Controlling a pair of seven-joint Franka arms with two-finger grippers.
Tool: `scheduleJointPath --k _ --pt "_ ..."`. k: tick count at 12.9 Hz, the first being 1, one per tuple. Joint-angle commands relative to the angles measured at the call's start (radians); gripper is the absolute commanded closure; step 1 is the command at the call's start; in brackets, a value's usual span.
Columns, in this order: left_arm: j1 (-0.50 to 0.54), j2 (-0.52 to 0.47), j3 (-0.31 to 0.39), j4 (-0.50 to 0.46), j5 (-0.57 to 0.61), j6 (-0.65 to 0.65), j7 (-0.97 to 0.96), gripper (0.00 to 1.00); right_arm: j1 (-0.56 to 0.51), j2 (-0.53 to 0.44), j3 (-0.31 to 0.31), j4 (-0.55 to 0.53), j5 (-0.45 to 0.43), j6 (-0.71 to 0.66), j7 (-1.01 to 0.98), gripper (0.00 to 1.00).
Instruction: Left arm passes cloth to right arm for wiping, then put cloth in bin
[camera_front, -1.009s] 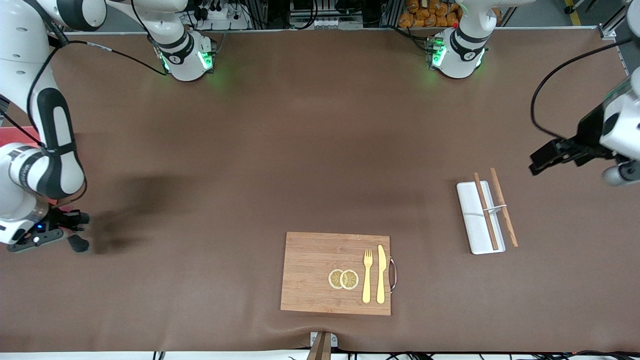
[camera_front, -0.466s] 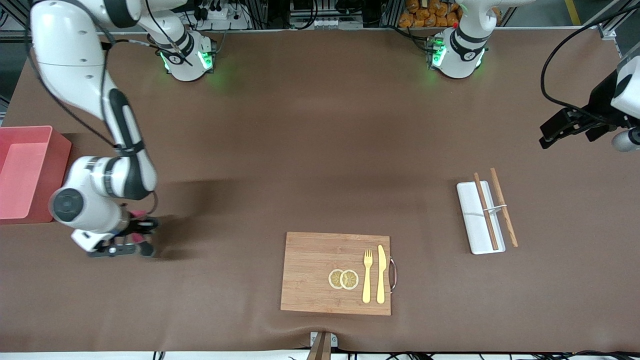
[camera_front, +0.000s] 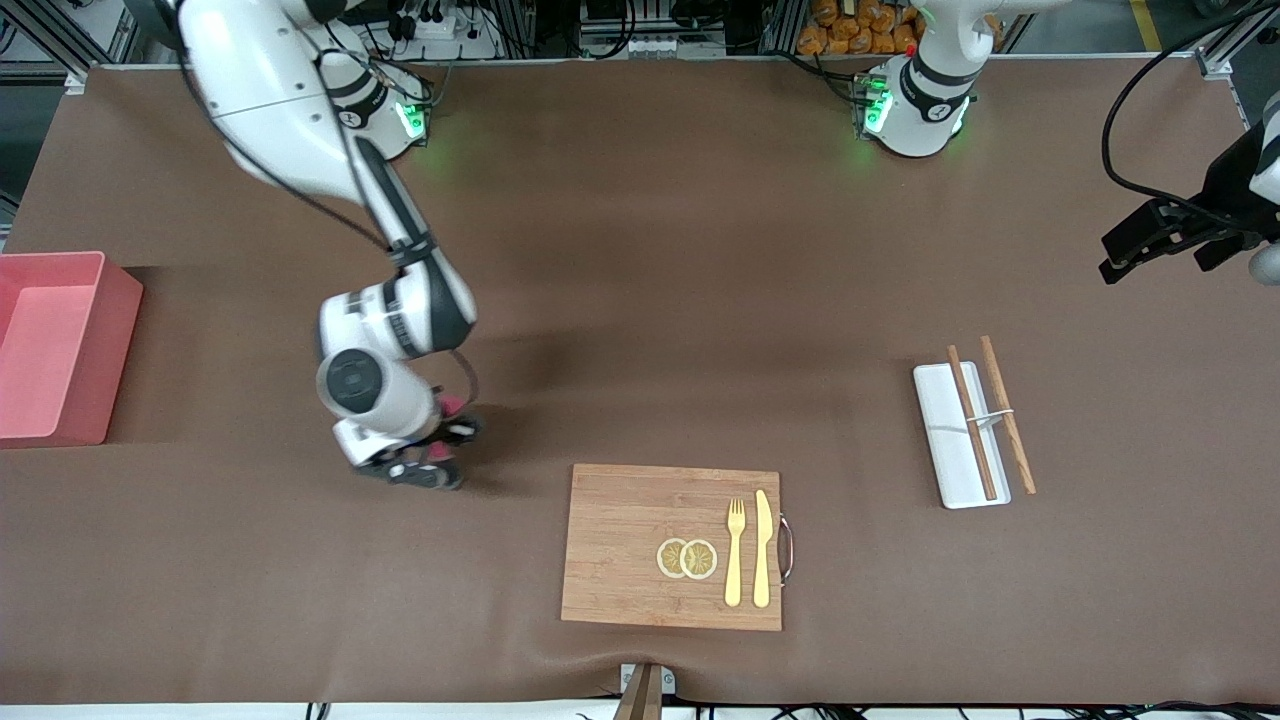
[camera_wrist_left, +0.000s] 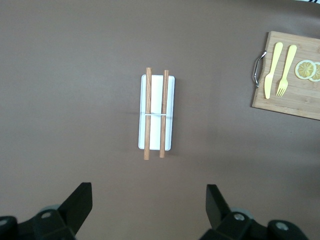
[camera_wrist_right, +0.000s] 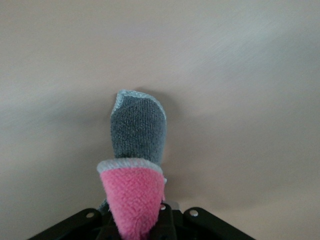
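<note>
Handover looked done: right gripper pinched the cloth tight, low over the table beside the board, apparently mid-wipe. Left gripper hung spread and empty above the tray, waiting. Bin drop remained.

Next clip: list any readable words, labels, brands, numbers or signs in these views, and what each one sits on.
None can be read.
Cutting board, white tray, bin, cloth: no print visible.
Small dark marks on the arm bases: too small to read.
Orange packets past the table's edge: any print is too small to read.
</note>
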Motion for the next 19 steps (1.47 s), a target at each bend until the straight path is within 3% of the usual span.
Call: scheduleJointPath --k 1,4,6,13,16,19 --pt "-0.004 -0.020 0.009 -0.022 -0.008 -0.006 0.018 0.00 -0.021 -0.015 0.077 0.022 0.017 -0.005 0.146 1.00" --pt "-0.005 -0.015 0.008 -0.019 -0.008 -0.004 0.016 0.00 -0.075 -0.066 0.081 0.024 0.010 -0.026 0.122 1.00" --pt "-0.004 -0.015 0.008 -0.017 -0.008 -0.004 0.016 0.00 -0.131 -0.124 0.079 0.029 0.006 -0.127 0.018 1.00" --pt "-0.001 -0.015 0.009 -0.019 -0.006 -0.010 0.004 0.00 -0.558 -0.238 0.074 0.035 -0.027 -0.356 -0.808 1.00" --pt "-0.001 -0.007 0.008 -0.022 -0.008 -0.010 -0.001 0.00 -0.739 -0.229 0.076 0.064 -0.079 -0.359 -1.092 1.00" --pt "-0.001 -0.006 0.008 -0.027 -0.008 -0.009 -0.001 0.00 -0.846 -0.219 0.074 0.084 -0.139 -0.357 -1.257 1.00"
